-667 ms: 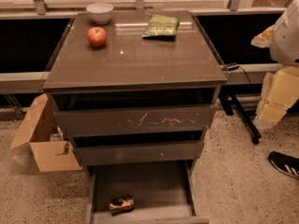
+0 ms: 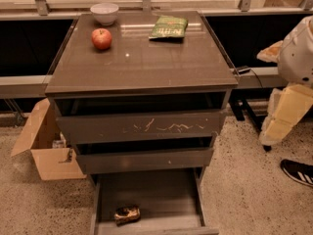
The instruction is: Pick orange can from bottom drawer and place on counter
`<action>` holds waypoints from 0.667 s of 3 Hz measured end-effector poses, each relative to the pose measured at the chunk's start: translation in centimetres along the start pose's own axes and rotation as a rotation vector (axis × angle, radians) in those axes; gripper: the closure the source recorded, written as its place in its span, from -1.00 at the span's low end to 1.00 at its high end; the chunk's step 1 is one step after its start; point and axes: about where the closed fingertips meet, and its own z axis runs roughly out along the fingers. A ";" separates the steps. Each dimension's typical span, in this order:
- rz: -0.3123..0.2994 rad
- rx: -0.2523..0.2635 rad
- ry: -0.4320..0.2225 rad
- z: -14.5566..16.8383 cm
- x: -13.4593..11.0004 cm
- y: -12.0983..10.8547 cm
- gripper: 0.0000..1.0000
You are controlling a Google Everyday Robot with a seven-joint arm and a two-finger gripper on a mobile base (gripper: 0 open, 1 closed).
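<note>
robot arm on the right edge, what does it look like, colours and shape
The arm has a rounded, glossy white shell with a tan patch on its left side. Below it come blocky, flat-sided cream-yellow segments that end in the gripper, which is at the right edge, beside the drawer cabinet. Small dark spots but no cables show on it.

- White bowl (image 2: 104, 12): upright, rear left.
- Red apple (image 2: 101, 38): just in front of the bowl, apart from it.
- Green snack bag (image 2: 168, 27): flat, right of the bowl.
- Cardboard box (image 2: 46, 148): open, on the speckled floor (image 2: 244, 190), left.
- Black shoe (image 2: 297, 172): white stripes, far right.
</note>
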 end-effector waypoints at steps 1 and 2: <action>0.016 -0.067 -0.132 5.7 0.0 2.3 -1.00; 0.065 -0.095 -0.227 9.5 -0.5 3.7 -1.00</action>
